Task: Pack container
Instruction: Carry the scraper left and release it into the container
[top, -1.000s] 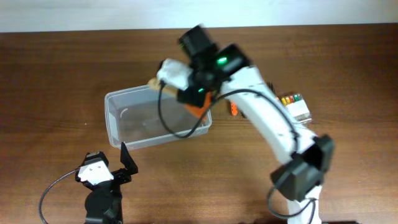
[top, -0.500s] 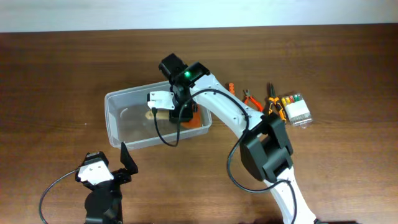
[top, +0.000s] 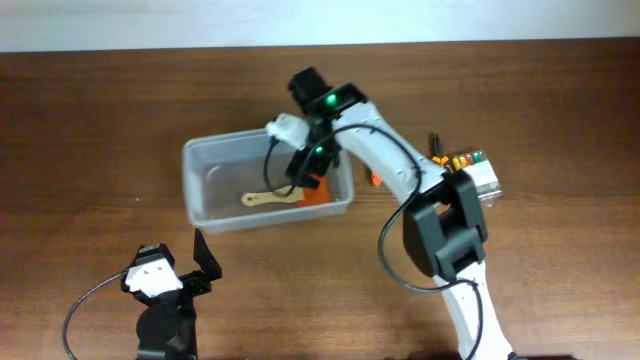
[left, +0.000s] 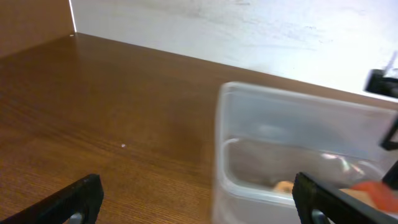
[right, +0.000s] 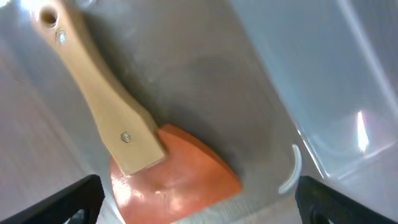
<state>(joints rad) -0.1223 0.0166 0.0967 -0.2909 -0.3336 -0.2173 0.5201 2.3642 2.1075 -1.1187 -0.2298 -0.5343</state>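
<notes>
Roughly crosswise: container (top: 191, 186) long axis left-right (spatula (top: 266, 198) inside, likewise).

My right arm (top: 400, 170) rises from its base at 5 o'clock to a bent elbow, then stretches toward 11 o'clock, with a green light showing on the wrist. The right pincer (top: 306, 172) points down, and its wrist camera shows the jaws spread wide. My left arm (top: 160, 320) sits folded at 7 o'clock. The left pincer (top: 205, 262) is aimed roughly toward 12 o'clock, jaws also wide apart.
</notes>
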